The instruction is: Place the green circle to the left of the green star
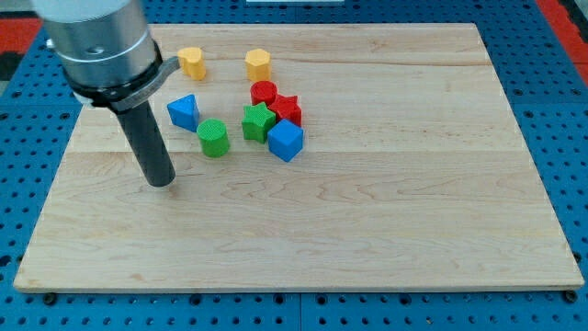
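The green circle [213, 138] stands on the wooden board, just left of the green star [258, 121], with a small gap between them. My tip [161, 183] rests on the board to the lower left of the green circle, apart from it. The rod rises up and to the view's left toward the grey arm body at the top left corner.
A blue triangle-like block [184, 111] sits up-left of the green circle. A red circle [264, 93], a red star [286, 109] and a blue cube [286, 141] cluster around the green star. Two yellow blocks [192, 62] [258, 64] lie near the top.
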You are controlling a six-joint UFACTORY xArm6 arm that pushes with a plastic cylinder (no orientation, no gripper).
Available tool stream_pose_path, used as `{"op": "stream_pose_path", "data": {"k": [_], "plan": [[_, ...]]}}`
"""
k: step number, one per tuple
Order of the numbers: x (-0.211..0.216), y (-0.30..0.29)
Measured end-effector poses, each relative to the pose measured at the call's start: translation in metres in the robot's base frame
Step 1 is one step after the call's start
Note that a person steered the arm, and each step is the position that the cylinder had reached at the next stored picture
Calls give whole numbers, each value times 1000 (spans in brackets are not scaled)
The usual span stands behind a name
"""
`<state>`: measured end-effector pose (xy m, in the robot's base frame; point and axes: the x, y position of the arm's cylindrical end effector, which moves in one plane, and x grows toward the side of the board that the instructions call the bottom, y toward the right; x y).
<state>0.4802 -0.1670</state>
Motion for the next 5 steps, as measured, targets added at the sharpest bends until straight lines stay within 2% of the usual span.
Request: {"op": "stream_pose_path", "data": {"k": [1, 2, 3, 4, 5], "plan": [[-22, 36], [-53, 44], [-61, 4], [-83, 53], [-83, 91]]}}
